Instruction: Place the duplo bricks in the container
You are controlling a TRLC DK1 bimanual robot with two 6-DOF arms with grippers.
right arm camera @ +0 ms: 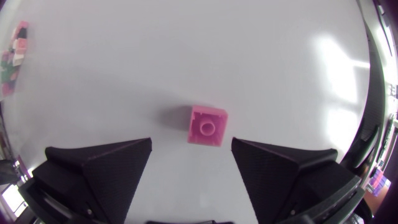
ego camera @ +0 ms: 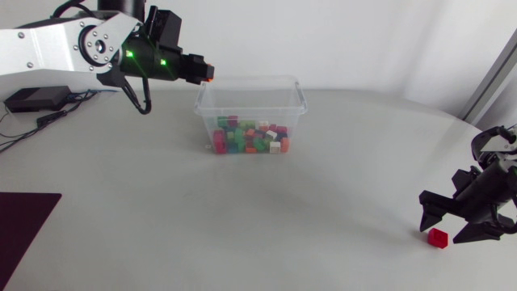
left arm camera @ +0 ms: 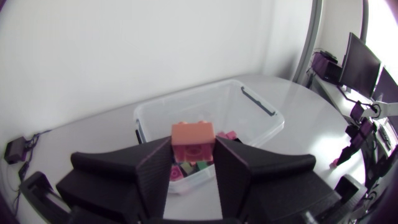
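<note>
**Left gripper** (ego camera: pixel 206 74) (left arm camera: pixel 193 142): its 2 wedge fingers are pinching an orange duplo brick (ego camera: pixel 209 78) (left arm camera: pixel 194 138) from 2 sides. In the left wrist view the brick is sitting upright between the fingertips, studs facing up. The left arm is coming in from the head view's left edge and is holding the brick raised at the rim of the clear plastic container (ego camera: pixel 250 81) (left arm camera: pixel 261 109), at the corner on that arm's side.

**Container:** it is standing on the white table (ego camera: pixel 242 226), towards the back and near the middle. A pile of mixed duplo bricks (ego camera: pixel 250 137) (left arm camera: pixel 186 169), green, red, pink, white and yellow, is lying on its floor. In the left wrist view part of this pile is showing through the clear wall, just under the held brick.

**Right gripper** (ego camera: pixel 441 232) (right arm camera: pixel 191 144): its fingers are standing spread wide and are gripping nothing. It is hanging low over the table near the head view's right edge, well apart from the container.

**Loose brick:** 1 red duplo brick (ego camera: pixel 438 238) (right arm camera: pixel 207 124) is lying flat on the table with its hollow underside facing up. In the right wrist view it is sitting just ahead of the gap between the 2 fingertips and is touching neither finger.

**Other item:** a dark red mat (ego camera: pixel 24 234) is lying at the table's near left corner.
</note>
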